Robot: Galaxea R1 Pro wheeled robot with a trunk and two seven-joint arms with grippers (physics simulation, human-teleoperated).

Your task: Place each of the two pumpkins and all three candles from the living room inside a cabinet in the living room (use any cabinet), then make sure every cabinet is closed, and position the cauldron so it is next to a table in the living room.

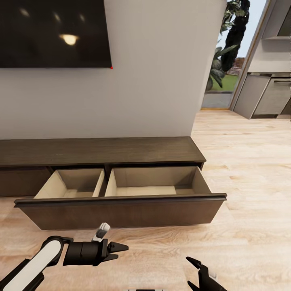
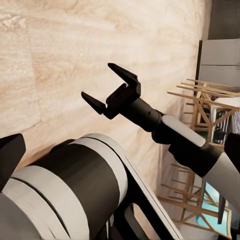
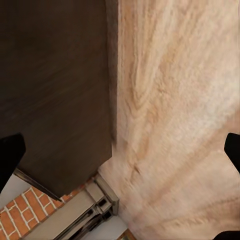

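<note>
against the wall stands the cabinet (image 1: 101, 151), its wide drawer (image 1: 121, 210) pulled out and bare inside. left gripper (image 1: 117, 251) and right gripper (image 1: 193, 273) hover over the floor (image 1: 250, 182), jaws spread, holding nothing. likely next: fetching a pumpkin or candle.

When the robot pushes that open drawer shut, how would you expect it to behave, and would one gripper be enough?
The drawer is wide, one front spanning two beige compartments, so an off-centre push might skew it; pressing near the middle seems safer. Both compartments look empty, so it probably slides lightly. The front is flat and handle-less, so the left gripper or right gripper would likely push rather than grasp.
</note>
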